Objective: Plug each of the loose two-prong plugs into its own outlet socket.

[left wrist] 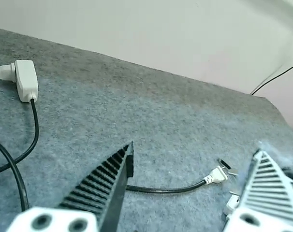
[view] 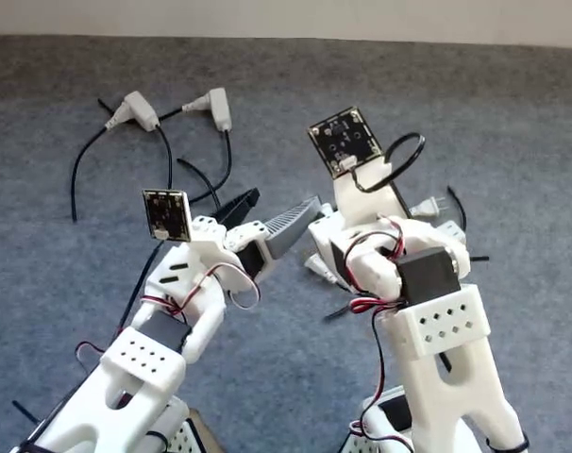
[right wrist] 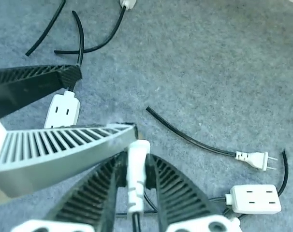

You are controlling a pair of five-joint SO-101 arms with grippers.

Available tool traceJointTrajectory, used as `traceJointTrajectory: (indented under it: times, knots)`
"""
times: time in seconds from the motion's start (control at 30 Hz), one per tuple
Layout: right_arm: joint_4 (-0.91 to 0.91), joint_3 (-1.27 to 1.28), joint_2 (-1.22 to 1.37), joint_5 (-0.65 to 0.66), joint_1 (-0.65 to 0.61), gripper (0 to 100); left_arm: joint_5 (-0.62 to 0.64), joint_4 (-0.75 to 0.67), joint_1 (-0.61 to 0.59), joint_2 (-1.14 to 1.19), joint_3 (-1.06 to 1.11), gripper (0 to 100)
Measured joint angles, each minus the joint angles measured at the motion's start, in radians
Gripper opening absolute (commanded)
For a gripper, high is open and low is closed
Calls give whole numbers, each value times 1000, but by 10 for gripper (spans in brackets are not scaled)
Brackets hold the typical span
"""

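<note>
R gripper (right wrist: 137, 158) is clamping a white two-prong plug (right wrist: 136, 180); L gripper (left wrist: 194, 151) is hanging, jaws wide apart, over grey carpet (left wrist: 161, 104).

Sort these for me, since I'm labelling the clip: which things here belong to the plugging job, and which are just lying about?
Job in hand: held plug in the shut right pincer; near socket by the open left pincer; loose plug; free socket.

Lying about: grey carpet; far white connectors, seemingly already joined.
</note>
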Motion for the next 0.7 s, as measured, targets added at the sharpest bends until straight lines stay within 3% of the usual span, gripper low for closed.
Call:
traceJointTrajectory:
  times: [0.27,0.7]
  knots:
    - [77,-15,6,-43,0,6,-8,3,-26,12,2,368]
    - [23,-43,57,-51,-6,6,-15,3,-411,17,69,368]
